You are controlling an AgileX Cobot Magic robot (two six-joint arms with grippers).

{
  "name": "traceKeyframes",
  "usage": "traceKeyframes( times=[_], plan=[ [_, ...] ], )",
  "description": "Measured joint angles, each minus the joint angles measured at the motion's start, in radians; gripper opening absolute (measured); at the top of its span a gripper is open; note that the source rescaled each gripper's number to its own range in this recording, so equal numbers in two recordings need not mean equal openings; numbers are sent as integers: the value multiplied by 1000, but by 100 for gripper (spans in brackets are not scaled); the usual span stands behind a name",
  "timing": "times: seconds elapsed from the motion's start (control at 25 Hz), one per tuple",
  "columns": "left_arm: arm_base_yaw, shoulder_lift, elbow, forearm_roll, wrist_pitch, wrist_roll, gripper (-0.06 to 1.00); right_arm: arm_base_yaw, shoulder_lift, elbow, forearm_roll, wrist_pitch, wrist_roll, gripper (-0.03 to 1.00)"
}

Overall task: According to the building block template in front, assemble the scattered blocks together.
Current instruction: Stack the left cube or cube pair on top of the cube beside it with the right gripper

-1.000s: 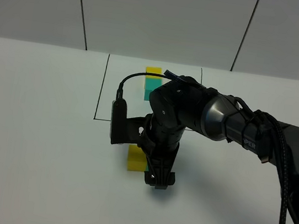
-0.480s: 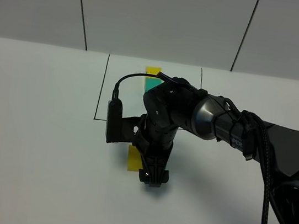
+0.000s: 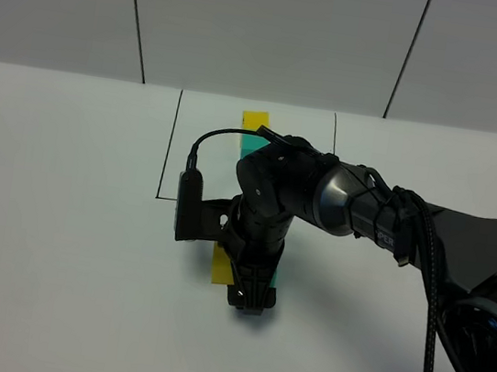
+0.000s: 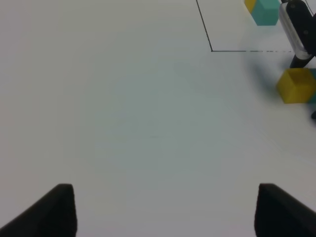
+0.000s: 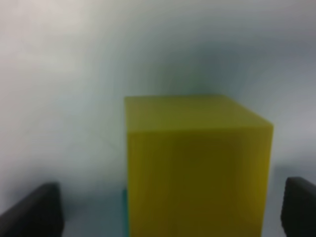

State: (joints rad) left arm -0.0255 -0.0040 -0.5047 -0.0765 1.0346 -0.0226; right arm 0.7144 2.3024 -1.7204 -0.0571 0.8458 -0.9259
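Reaching across the middle, the right gripper (image 3: 249,299) is seen lowered over the yellow cube (image 3: 219,263), template (image 3: 255,127) beyond | left wrist: left gripper (image 4: 163,210) fingers spread, yellow cube far ahead, teal cube (image 4: 312,98) touching it | right wrist: fingers (image 5: 34,210) spread, yellow cube between them.

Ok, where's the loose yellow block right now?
The loose yellow block sits on the table just in front of the black-line rectangle in the exterior high view, left of centre, against the right gripper and mostly hidden behind that arm.
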Motion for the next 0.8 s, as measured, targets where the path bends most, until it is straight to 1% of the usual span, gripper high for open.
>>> traceKeyframes(
  times=[0.08,0.16,0.24,0.32,0.36,0.48,0.56,0.64,0.72,0.8],
  plan=[
    [0,0,0,0,0,0,64,0,1,-2,0,3,0,78],
    [0,0,0,0,0,0,64,0,1,-3,2,5,0,75],
    [0,0,0,0,0,0,64,0,1,-3,6,6,0,66],
    [0,0,0,0,0,0,64,0,3,-3,11,5,0,51],
    [0,0,0,0,0,0,64,0,3,-3,11,5,0,39],
    [0,0,0,0,0,0,64,0,8,-4,15,2,2,0],
    [0,0,0,0,0,0,64,0,8,-4,15,2,13,1],
    [0,0,0,0,0,0,64,0,8,-4,15,2,56,1],
    [0,0,0,0,0,0,64,-1,8,-4,11,-1,123,1],
    [0,0,0,0,0,0,64,-1,6,-4,7,-7,238,1]
  ],
)
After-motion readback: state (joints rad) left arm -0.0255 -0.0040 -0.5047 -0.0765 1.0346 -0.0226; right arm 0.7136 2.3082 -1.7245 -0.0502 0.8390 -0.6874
